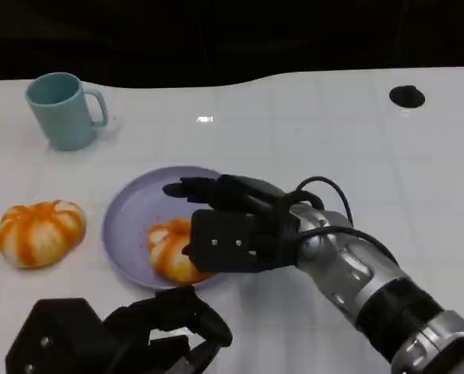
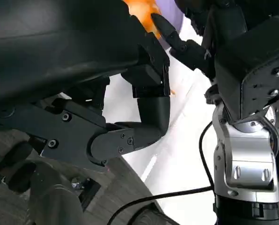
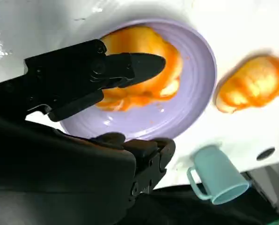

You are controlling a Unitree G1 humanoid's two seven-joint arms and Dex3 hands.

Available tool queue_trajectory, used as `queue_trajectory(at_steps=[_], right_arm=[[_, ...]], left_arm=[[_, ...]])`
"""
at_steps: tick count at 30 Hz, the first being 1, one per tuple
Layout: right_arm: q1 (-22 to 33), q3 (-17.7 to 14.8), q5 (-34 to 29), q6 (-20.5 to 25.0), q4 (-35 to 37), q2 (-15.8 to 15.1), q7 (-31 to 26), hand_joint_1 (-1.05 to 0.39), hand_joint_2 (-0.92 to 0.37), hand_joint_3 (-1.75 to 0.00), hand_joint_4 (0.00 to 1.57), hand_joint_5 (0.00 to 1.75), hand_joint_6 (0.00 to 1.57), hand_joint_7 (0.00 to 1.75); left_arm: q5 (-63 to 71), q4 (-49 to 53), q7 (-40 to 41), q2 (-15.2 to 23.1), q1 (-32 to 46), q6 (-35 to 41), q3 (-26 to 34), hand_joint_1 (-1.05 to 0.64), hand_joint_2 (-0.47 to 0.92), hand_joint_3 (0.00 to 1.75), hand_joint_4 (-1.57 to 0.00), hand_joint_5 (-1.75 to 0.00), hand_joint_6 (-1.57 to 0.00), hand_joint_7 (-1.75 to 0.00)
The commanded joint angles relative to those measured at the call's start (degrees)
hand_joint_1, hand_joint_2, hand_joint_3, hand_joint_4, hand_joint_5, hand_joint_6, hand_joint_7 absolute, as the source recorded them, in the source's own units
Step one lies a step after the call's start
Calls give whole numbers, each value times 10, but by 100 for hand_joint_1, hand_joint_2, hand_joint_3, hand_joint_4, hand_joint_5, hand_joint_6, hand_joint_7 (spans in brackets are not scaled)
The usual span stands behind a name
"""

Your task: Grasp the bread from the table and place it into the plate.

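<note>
Head view: right hand point(image 1: 236, 226) is over the near-right part of the lilac plate point(image 1: 127, 222), fingers reaching toward the plate's left side. A bread point(image 1: 170, 251) lies in the plate at its near edge, partly covered by the palm, directly beneath and just left of the fingers. The fingers are spread open and do not grip it. A second bread point(image 1: 40, 232) lies on the table left of the plate, apart from its rim, long axis roughly left-to-right; left hand point(image 1: 115, 335) is the nearer one to it, low at the table's near edge, fingers curled in with nothing in them. Teal mug point(image 1: 63, 109) stands far left. Left wrist view: the left hand's fingers point(image 2: 151, 112) are bent inward, nothing held; the right hand's fingers point(image 2: 177, 40) cross in front of an orange scrap of bread point(image 2: 142, 7), most of it hidden. Right wrist view: the bread sits inside the plate; one finger point(image 3: 139, 65) crosses above it, another point(image 3: 149, 150) lies beside the plate rim, apart, so the hand looks released, though contact underneath is hidden.
</note>
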Motion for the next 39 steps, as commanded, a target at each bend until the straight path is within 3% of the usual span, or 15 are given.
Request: queue_trajectory(at_steps=[1, 16, 21, 28, 35, 38, 39], right_arm=[[9, 1, 6, 18, -57, -21, 31, -76, -92, -40, 1, 10, 10, 1], [145, -22, 23, 58, -344, -122, 99, -68, -92, -36, 16, 21, 22, 5], [216, -57, 60, 41, -427, -159, 95, -61, -92, -23, 32, 31, 37, 10], [312, -105, 89, -39, -492, -217, 61, -47, -92, -14, 53, 47, 56, 17], [396, -161, 109, -112, -513, -241, 6, -33, -92, -11, 60, 106, 86, 28], [428, -182, 111, -132, -526, -247, -12, -24, -91, -14, 67, 132, 95, 40], [438, -189, 111, -140, -530, -250, -16, -20, -85, -26, 68, 135, 92, 52]], left_arm=[[0, 9, -1, 4, -6, -2, 3, -32, 88, 62, -71, -175, -60, -149], [3, 13, -1, 10, -10, -2, 6, -33, 84, 70, -70, -175, -59, -152], [2, 25, -5, 8, -12, -18, 6, -34, 82, 72, -71, -175, -59, -152], [-1, 32, -7, 7, -11, -27, 7, -34, 82, 72, -72, -175, -59, -150], [4, 34, -9, 12, -13, -31, 7, -36, 86, 65, -70, -175, -60, -148], [4, 35, -9, 13, -14, -31, 7, -36, 87, 63, -70, -175, -60, -148], [3, 34, -9, 13, -14, -29, 8, -36, 87, 63, -70, -175, -60, -148]])
